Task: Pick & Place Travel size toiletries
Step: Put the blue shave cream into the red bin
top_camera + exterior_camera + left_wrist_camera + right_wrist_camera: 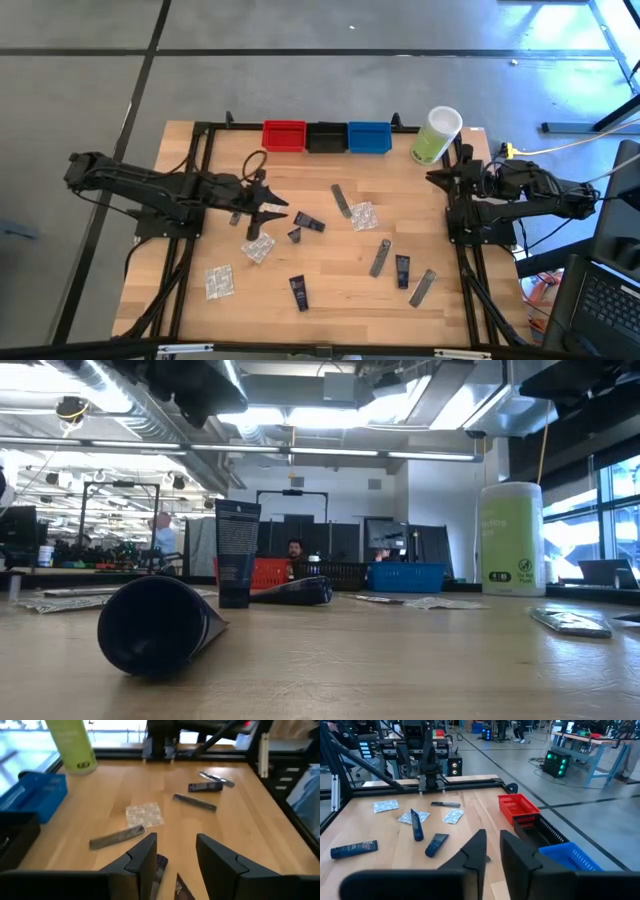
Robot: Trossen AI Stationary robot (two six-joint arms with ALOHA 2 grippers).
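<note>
The travel size toiletries lie scattered on the wooden table: navy tubes, grey sachets and clear packets. One small tube stands upright on its cap. My left gripper hovers open above the table's left-middle, with nothing between its fingers; a navy tube lies on the table below them. My right gripper is drawn back at the right edge, its fingers a narrow gap apart and empty.
Red, black and blue bins stand in a row along the far edge. A tall pale-green container with a white lid stands at the far right corner. Bare wood lies between the items and the bins.
</note>
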